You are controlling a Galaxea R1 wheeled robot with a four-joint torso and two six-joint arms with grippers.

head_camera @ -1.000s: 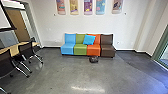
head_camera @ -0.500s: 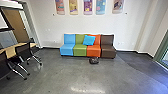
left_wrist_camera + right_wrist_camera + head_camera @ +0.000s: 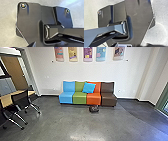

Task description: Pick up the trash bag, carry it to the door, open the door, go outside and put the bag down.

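A small dark bag (image 3: 94,108) rests on the floor in the head view, just in front of the orange seat. A brown door (image 3: 15,70) stands at the far left, and a green-framed glass opening (image 3: 162,103) is at the right edge; I cannot tell which the task means. Of my left gripper (image 3: 31,44), a dark pointed part pokes in at the edge of the left wrist view. A similar dark part of my right gripper (image 3: 115,44) appears in the right wrist view. Neither one is near the bag.
Behind the bag, a row of blue, green, orange and brown seats (image 3: 108,98) lines the wall, with a blue cushion (image 3: 89,87) on it. Black chairs (image 3: 22,100) on metal legs and a wooden table (image 3: 7,98) occupy the left side. Grey floor (image 3: 62,122) spreads before the seats.
The camera has moved a little closer to the seats, so they and the bag look slightly larger and lower. The bag still lies in the same spot by the orange seat.
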